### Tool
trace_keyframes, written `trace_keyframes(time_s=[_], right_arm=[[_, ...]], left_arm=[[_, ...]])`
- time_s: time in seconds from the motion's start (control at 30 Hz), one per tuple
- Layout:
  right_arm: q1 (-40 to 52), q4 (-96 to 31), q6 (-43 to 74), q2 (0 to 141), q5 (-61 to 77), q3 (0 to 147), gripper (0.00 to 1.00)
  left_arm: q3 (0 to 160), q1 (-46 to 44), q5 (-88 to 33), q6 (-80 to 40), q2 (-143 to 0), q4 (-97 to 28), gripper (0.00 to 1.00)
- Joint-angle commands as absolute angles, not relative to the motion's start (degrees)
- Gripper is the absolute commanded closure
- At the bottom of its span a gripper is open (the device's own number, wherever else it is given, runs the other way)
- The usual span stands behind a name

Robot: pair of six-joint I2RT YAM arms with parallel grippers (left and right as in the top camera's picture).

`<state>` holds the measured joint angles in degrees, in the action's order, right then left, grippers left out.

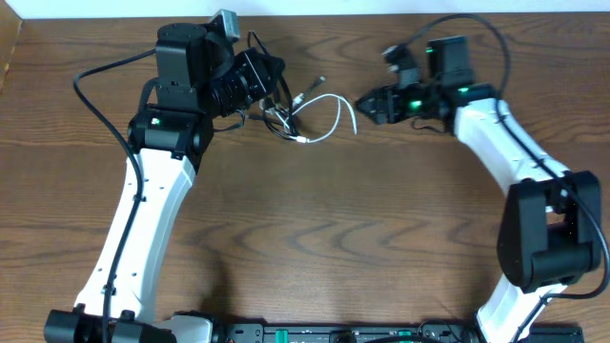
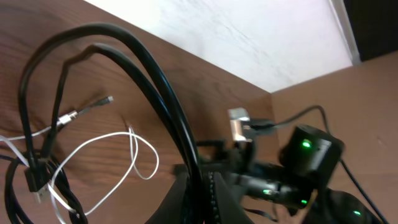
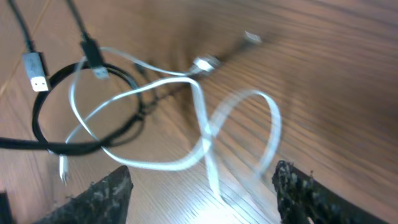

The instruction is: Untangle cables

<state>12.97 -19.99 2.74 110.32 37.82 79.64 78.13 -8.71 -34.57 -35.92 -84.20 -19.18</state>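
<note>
The white cable (image 1: 329, 112) lies in loops on the table between the two grippers. It shows in the left wrist view (image 2: 118, 142) and in the right wrist view (image 3: 202, 127). The black cable (image 1: 272, 112) is tangled with its left end. My left gripper (image 1: 267, 81) is shut on the black cable (image 2: 165, 99), which runs up from between the jaws (image 2: 202, 196) in a loop. My right gripper (image 1: 364, 103) is open just right of the white loops. In the right wrist view its fingers (image 3: 202, 193) are wide apart and empty. The black cable's loop (image 3: 62, 134) lies beyond them.
The wooden table (image 1: 324, 238) has a pale wall along its back edge (image 1: 315, 8). Two end plugs (image 3: 36, 71) lie at the far left of the right wrist view. The right arm's body (image 2: 305, 155) faces the left gripper.
</note>
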Motion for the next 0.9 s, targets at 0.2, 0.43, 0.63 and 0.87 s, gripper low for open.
trace_keyframes(time_s=[0.2, 0.43, 0.63, 0.87], right_arm=[[19.0, -13.4, 6.0, 121.7, 34.7, 79.4, 0.33], [17.6, -13.6, 7.1, 120.4, 34.8, 79.5, 0.99], [10.8, -23.7, 16.3, 111.7, 13.9, 79.5, 0.99], [0.2, -37.1, 19.3, 106.1, -8.3, 79.5, 0.99]], left_arm=[[78.4, -8.5, -38.6, -33.8, -83.2, -19.2, 0.93], [78.4, -8.5, -37.5, -33.0, -83.2, -19.5, 0.92], [78.4, -6.2, -28.2, -33.0, -83.2, -22.3, 0.93], [78.4, -0.1, -26.3, -30.6, -83.2, -23.6, 0.93]])
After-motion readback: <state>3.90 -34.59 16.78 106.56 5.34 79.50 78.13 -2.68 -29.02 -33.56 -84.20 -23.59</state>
